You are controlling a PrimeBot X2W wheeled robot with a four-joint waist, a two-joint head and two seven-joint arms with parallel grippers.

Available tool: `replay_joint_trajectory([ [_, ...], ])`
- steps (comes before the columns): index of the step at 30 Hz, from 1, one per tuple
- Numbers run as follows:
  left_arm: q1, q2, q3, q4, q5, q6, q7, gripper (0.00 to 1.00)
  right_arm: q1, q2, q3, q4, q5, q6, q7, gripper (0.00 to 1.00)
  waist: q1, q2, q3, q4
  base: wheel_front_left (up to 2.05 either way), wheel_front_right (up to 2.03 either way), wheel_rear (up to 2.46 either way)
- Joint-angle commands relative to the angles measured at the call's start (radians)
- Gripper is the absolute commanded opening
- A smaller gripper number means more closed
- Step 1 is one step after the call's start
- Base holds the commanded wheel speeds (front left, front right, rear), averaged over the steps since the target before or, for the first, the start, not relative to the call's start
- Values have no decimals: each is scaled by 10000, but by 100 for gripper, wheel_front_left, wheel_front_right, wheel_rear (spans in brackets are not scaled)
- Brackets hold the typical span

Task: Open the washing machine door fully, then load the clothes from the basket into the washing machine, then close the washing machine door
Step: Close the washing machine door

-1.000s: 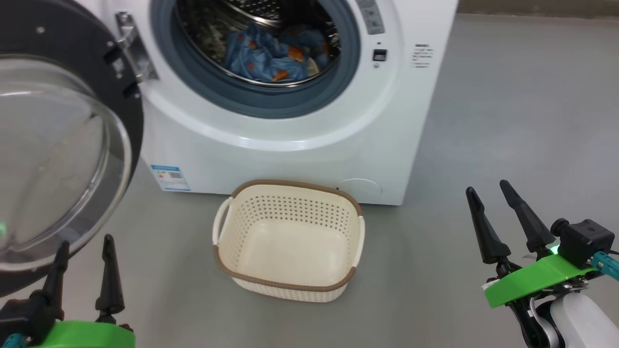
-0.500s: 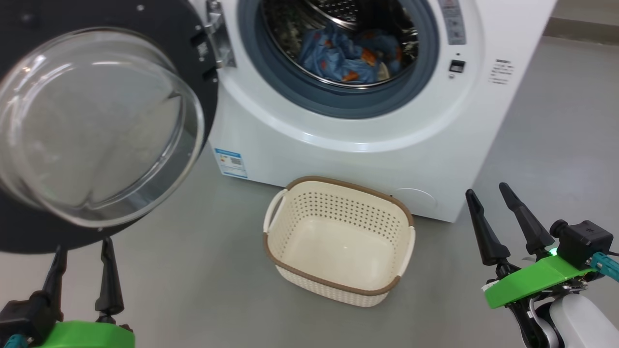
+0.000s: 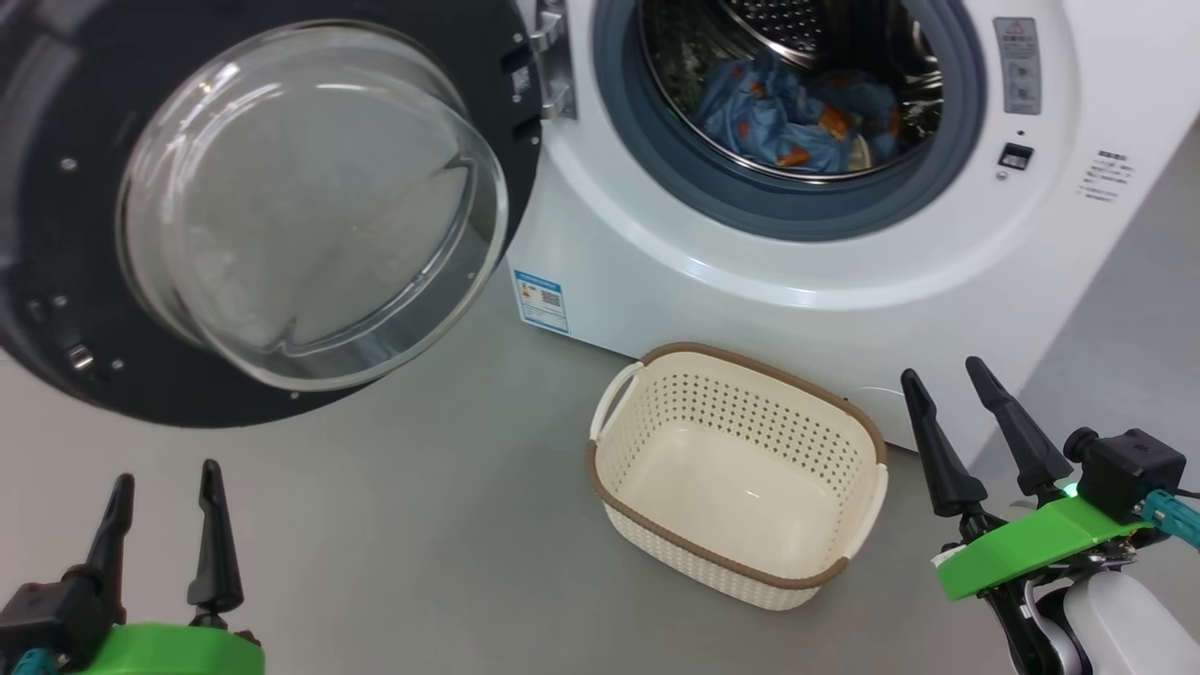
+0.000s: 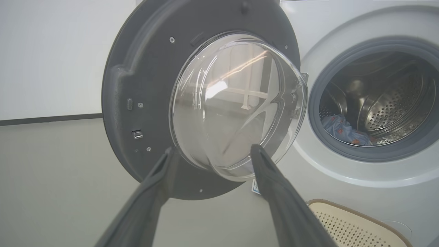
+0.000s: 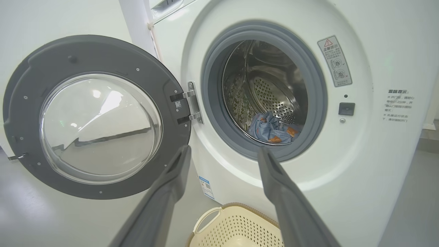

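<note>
Both grippers hang low before the washer (image 3: 656,281), fingers spread wide and holding nothing. At lower left, the left gripper (image 3: 167,472) points up toward the door (image 3: 56,234), which is swung wide open. At lower right, the right gripper (image 3: 941,368) leans slightly left, just right of the basket (image 3: 750,412). That basket sits empty on the floor (image 3: 422,525); the clothes (image 3: 778,122) lie in the drum (image 3: 797,28).
</note>
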Motion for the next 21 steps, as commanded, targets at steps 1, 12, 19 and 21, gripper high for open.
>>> replay_joint_trajectory([
  [1,-124,331,327,-138,-23,41,-29,100,-25,-81,208,-187,107,73,-80,100,0,0,-28,268,0,0,0],
  [12,-88,343,284,-134,-92,110,-33,100,-85,-19,351,-121,188,73,-80,100,0,0,-57,684,0,0,0],
  [19,-44,344,300,-167,-144,156,-45,100,-128,-88,486,-116,285,73,-80,100,0,0,-93,673,0,0,0],
  [21,-49,349,289,-180,-155,166,-49,100,-136,-102,492,-130,314,73,-80,100,0,0,-89,661,0,0,0],
])
